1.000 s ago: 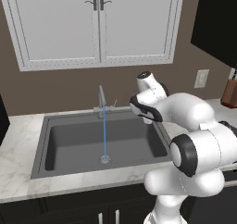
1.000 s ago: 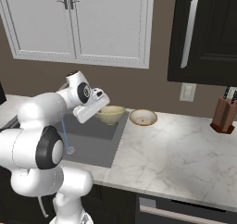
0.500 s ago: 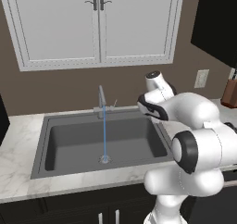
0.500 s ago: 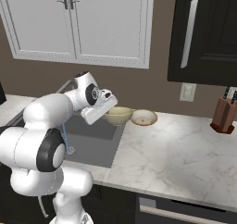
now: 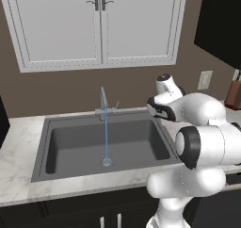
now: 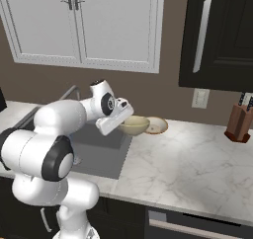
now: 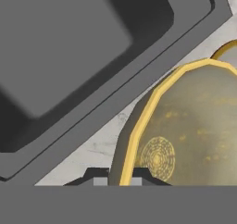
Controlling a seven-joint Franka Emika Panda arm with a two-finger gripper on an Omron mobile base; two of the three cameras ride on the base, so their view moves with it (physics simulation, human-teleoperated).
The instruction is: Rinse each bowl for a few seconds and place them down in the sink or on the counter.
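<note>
A shallow round cream-yellow bowl (image 7: 194, 126) with a bright yellow rim and a ringed medallion on its inside fills the lower right, its rim running down between the two small dark fingertips (image 7: 99, 177) at the bottom edge. Beyond it lies a strip of white marble counter (image 7: 99, 146) with grey veins, then the rim and dark grey basin of the rectangular sink (image 7: 69, 47). The curved edge of a second, tan bowl (image 7: 227, 49) peeks in at the right edge.

Counter (image 6: 197, 164) glossy veined marble; sink (image 5: 75, 149) matt dark grey; bowl (image 7: 194, 126) speckled glaze (ceramic-looking).

No words, labels, brand names, numbers or signs can be read anywhere in these pictures.
</note>
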